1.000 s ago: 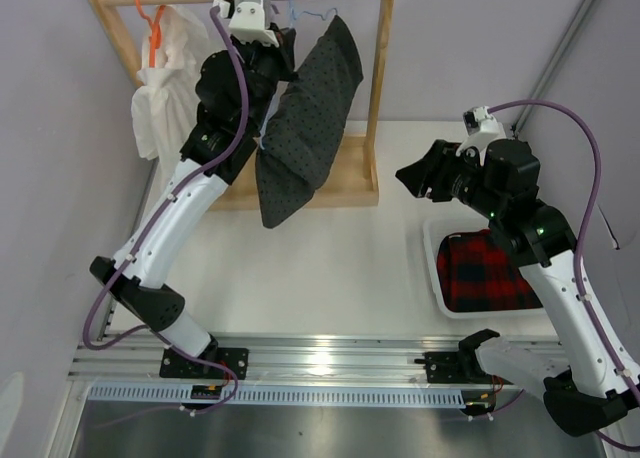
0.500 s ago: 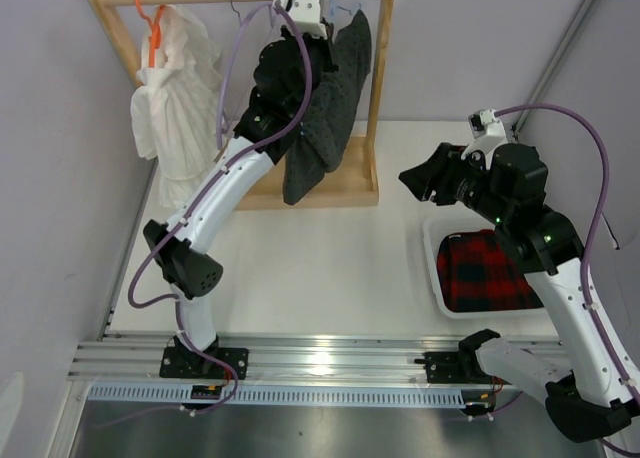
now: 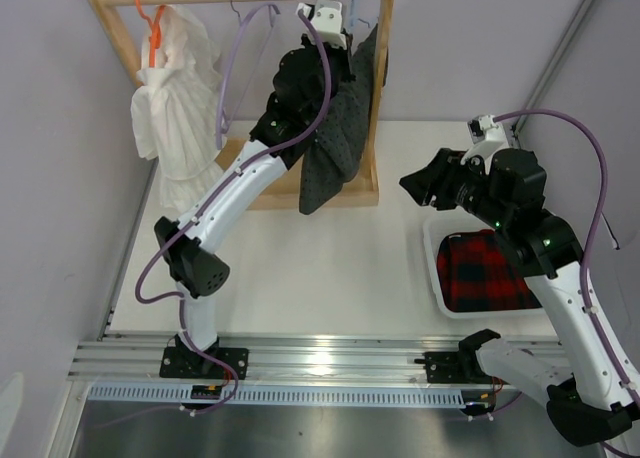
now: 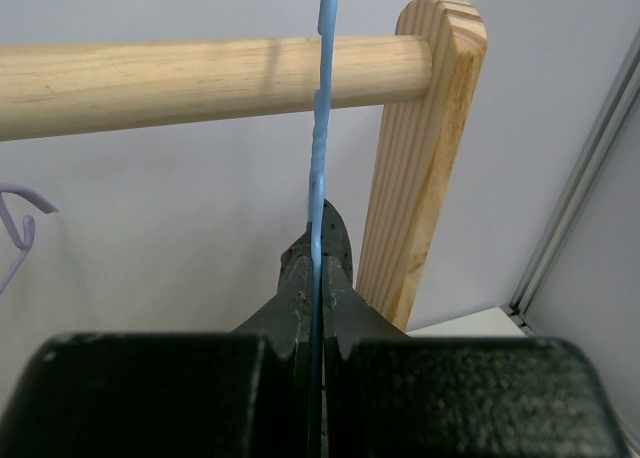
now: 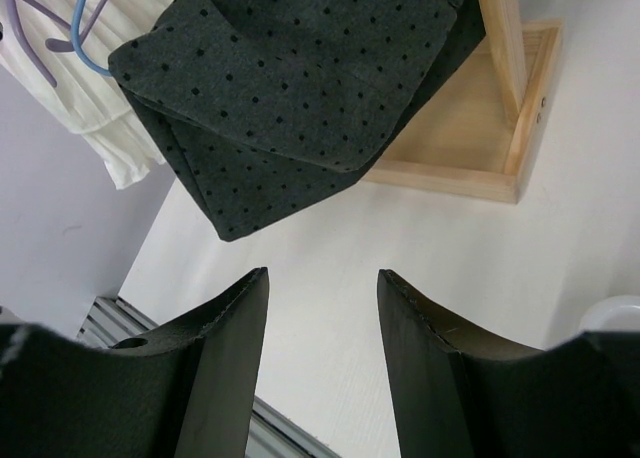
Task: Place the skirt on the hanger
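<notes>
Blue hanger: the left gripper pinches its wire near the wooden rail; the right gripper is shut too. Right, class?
No: the right gripper stands open and empty, as the right wrist view shows. The left gripper does pinch the hanger near the rail.

left tool (image 4: pixel 316 263) clamped on the hanger (image 4: pixel 320 138) wire, which runs straight up across the wooden rail (image 4: pixel 150 83) (just beside the end post (image 4: pixel 425 148)).

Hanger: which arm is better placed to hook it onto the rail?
Left. The left gripper is shut on the hanger just below the rail; the right gripper is open, empty, well away.
</notes>
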